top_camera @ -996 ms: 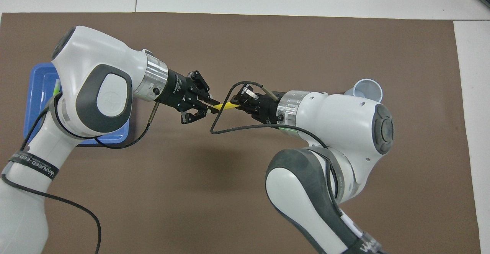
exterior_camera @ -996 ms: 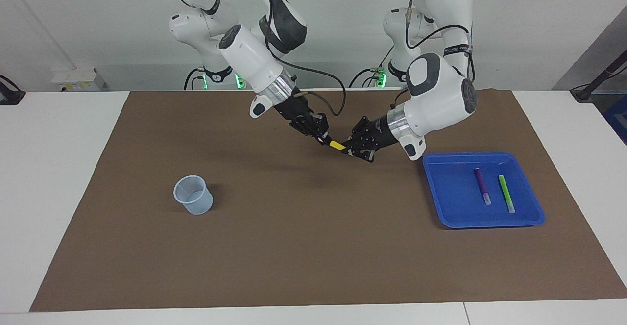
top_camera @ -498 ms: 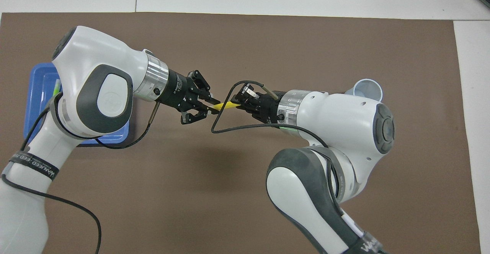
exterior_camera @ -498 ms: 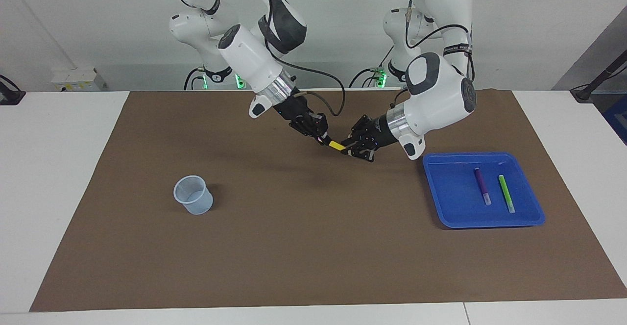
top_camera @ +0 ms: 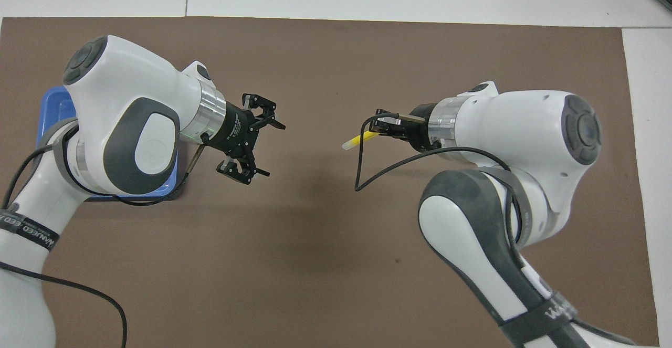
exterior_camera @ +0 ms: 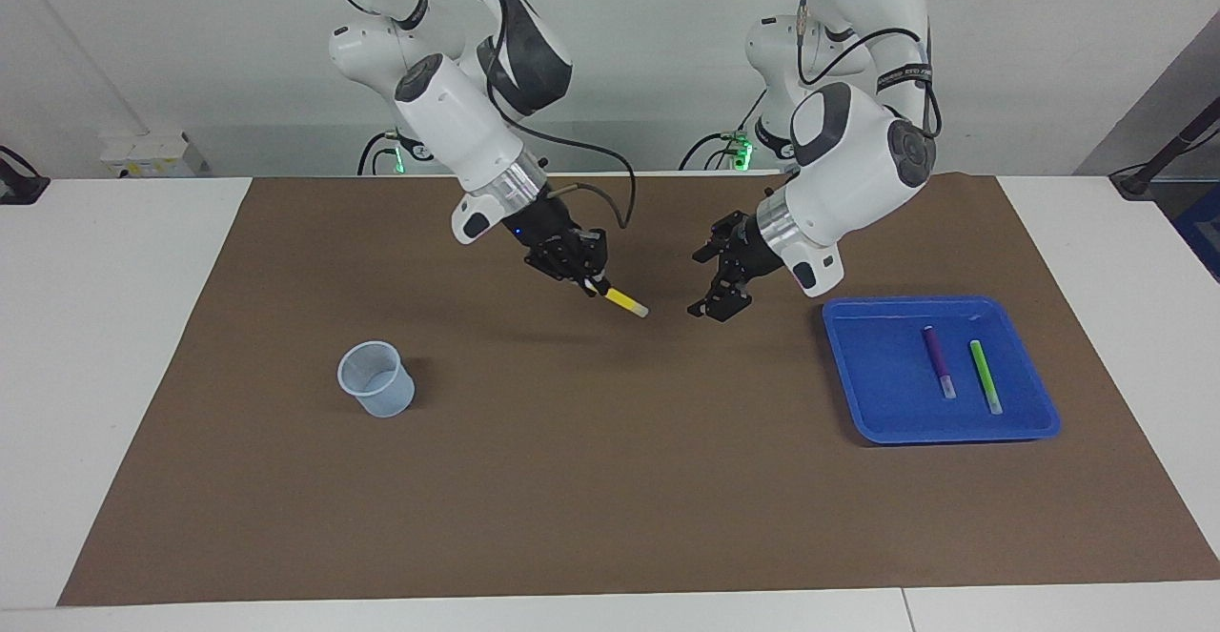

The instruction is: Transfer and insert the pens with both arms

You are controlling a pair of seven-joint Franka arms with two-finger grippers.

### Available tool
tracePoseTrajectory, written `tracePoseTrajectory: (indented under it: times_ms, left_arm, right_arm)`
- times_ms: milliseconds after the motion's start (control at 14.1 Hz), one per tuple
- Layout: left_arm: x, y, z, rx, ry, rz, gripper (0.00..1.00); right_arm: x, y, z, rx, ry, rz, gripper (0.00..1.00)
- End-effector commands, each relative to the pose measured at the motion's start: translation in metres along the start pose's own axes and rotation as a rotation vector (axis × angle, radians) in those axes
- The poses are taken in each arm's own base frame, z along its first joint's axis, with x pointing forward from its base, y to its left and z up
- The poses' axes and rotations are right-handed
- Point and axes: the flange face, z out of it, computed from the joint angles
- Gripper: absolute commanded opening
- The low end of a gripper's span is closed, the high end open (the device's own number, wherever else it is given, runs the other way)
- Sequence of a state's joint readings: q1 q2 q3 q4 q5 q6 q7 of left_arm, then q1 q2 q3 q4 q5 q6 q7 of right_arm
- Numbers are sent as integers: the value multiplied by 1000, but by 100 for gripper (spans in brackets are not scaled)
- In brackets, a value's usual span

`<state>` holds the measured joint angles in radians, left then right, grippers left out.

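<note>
Blue plastic tray (exterior_camera: 863,370) held purple pen (exterior_camera: 936,357) and green pen (exterior_camera: 985,375); translucent round cup (exterior_camera: 376,378) looked empty. Right pincer (exterior_camera: 591,281) gripped yellow pen (exterior_camera: 625,301) over brown mat (exterior_camera: 591,479); left pincer (exterior_camera: 715,284) was open.

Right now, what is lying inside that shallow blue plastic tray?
Two slim marker pens lie side by side in the shallow blue plastic tray: a purple pen and a green pen. From overhead, the left arm covers most of the tray.

From overhead, the left arm (top_camera: 126,133) hides most of the shallow blue plastic tray (top_camera: 52,112); the translucent plastic cup is hidden entirely.
</note>
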<state>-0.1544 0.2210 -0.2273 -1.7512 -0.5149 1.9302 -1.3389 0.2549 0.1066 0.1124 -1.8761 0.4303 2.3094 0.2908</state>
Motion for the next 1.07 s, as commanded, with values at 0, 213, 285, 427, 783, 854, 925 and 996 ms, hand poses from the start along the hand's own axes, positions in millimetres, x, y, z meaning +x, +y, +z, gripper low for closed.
tracePoseTrajectory:
  times_ms: [0, 213, 285, 427, 783, 854, 925, 996]
  left_arm:
    - [20, -23, -3, 15, 36, 125, 100]
    - [48, -31, -12, 100, 182, 327, 100]
    - [59, -34, -16, 119, 209, 378, 100]
    - [85, -38, -27, 122, 212, 444, 100]
    - [148, -48, -63, 208, 335, 824, 100]
    - [158, -50, -69, 211, 340, 891, 100]
    - [168, -51, -74, 214, 346, 942, 100]
    - [177, -53, -78, 225, 364, 970, 100]
  right_arm:
    - [11, 19, -18, -121, -7, -211, 0]
    - [18, 40, -33, -285, -18, -433, 0]
    - [21, 47, -35, -315, -22, -491, 0]
    - [33, 69, -43, -377, -33, -610, 0]
    - [66, 133, -74, -436, -47, -795, 0]
    - [68, 139, -77, -439, -49, -799, 0]
    - [71, 146, -80, -442, -50, -810, 0]
    - [72, 155, -83, -443, -53, -814, 0]
